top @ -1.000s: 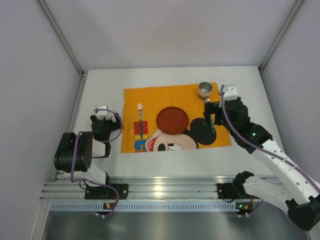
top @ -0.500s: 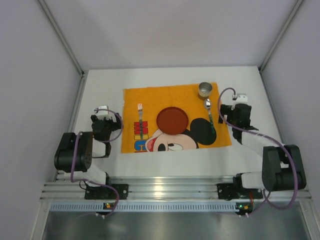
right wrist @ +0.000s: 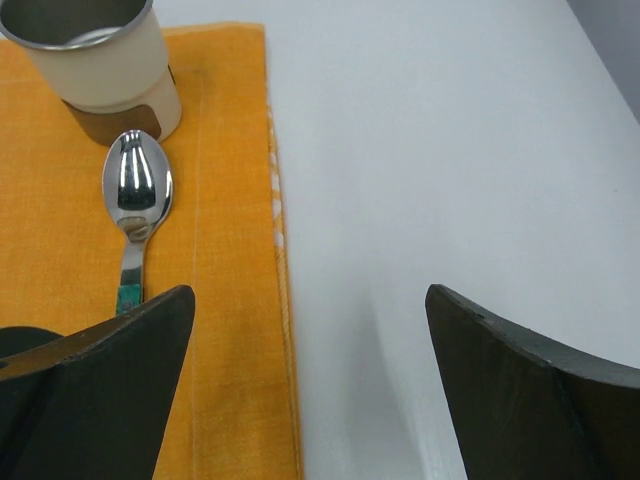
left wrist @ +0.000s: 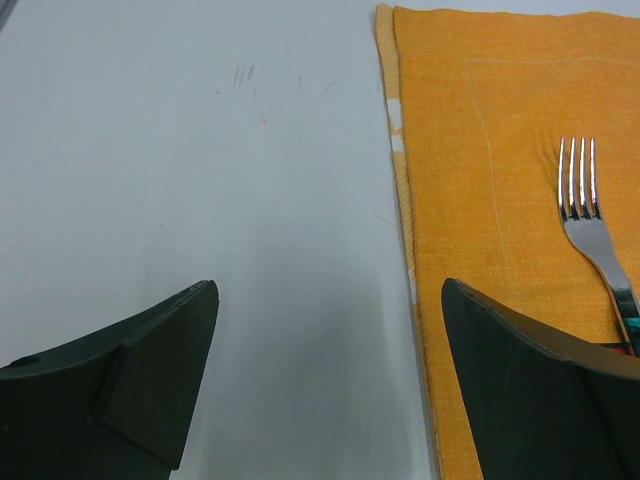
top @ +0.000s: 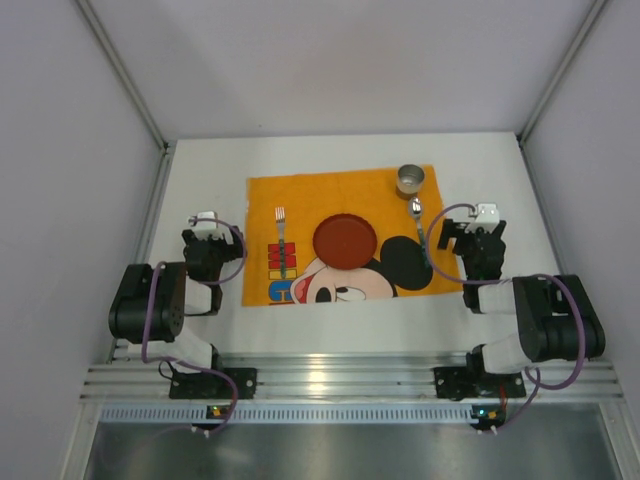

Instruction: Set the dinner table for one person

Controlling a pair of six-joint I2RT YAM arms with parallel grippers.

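The white dinner table (top: 200, 180) carries an orange cartoon-mouse cloth (top: 300, 195). On the cloth lie a red plate (top: 345, 240), a fork (top: 281, 240) to its left, a spoon (top: 420, 228) to its right and a metal cup (top: 410, 180) at the far right corner. My left gripper (top: 203, 228) is open and empty over bare table left of the cloth; its view shows the fork (left wrist: 592, 215). My right gripper (top: 482, 222) is open and empty just right of the cloth; its view shows the spoon (right wrist: 137, 200) and cup (right wrist: 100, 60).
Grey walls close in the table on three sides. An aluminium rail (top: 330, 380) with the arm bases runs along the near edge. The cloth's edge (left wrist: 405, 200) lies between my left fingers, and its right edge (right wrist: 280, 260) between my right ones.
My right arm has let go of the spoon on the cloth, pulled back to the right and folded down to its base. The left arm has not moved.
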